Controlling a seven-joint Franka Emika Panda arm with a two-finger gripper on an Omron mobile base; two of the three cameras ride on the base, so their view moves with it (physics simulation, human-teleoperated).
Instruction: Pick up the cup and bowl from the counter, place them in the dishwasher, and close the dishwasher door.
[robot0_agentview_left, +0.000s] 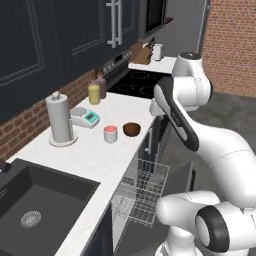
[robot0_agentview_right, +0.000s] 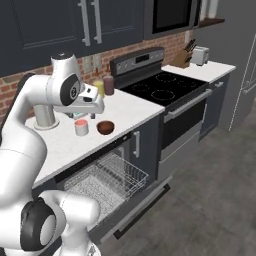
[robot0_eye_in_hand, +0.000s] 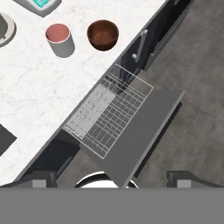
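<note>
From my remote station, the kitchen as the cameras caught it: the cup and the bowl stood side by side, apart from each other, on the white counter, near its front edge. Behind them sat a teal-and-white kitchen scale and a paper-towel roll; a yellow-filled bottle and a brown bottle stood farther along toward the black stove. The black sink lay at the counter's near end.

Below the counter, the dishwasher was open, its door folded down flat and a light grey wire rack drawn out over it. The rack held nothing that I could see.

The tool hung high above the counter edge, looking straight down on the cup, the bowl and the rack. Its two dark tips stood spread wide and released, gripping nothing. In the right base view the white hand hovered above the cup and the bowl, well clear of both.
</note>
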